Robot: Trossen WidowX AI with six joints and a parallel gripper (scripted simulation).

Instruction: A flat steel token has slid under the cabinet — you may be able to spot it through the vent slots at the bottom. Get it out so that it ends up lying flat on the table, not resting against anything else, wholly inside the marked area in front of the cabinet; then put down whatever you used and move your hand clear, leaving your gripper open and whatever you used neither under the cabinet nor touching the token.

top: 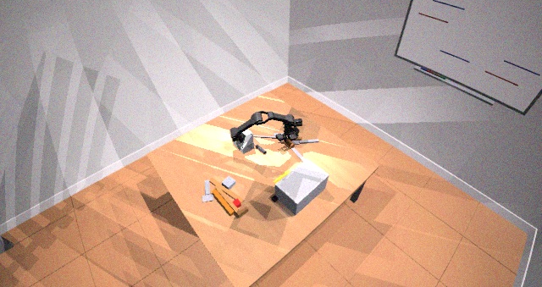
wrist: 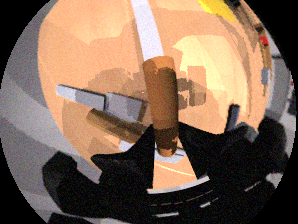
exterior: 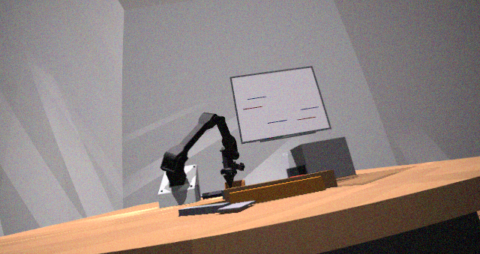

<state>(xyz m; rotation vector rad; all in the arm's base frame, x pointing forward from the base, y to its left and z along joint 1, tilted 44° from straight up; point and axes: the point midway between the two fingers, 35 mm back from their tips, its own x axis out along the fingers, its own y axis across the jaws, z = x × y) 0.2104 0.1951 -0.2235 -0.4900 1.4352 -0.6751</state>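
My gripper (top: 290, 140) (exterior: 229, 180) (wrist: 162, 124) is shut on the brown handle (wrist: 161, 99) (top: 290, 143) of a long tool. The tool's flat grey blade (wrist: 148, 24) (top: 298, 155) reaches out over the table toward the cabinet. The grey box-shaped cabinet (top: 301, 186) (exterior: 322, 156) stands on the table some way beyond the blade's tip. A yellow marking (top: 284, 174) (wrist: 216, 4) of the marked area lies in front of the cabinet. I cannot see the steel token in any view.
Other grey flat bars (top: 308, 141) (wrist: 100, 100) lie beside my gripper. A small dark cylinder (top: 260, 150) lies by the arm's base (top: 245, 141). Wooden sticks (top: 223, 201) (exterior: 275, 191), a red block (top: 236, 202), a grey block (top: 229, 182) and a grey bracket (top: 207, 192) lie left of the cabinet.
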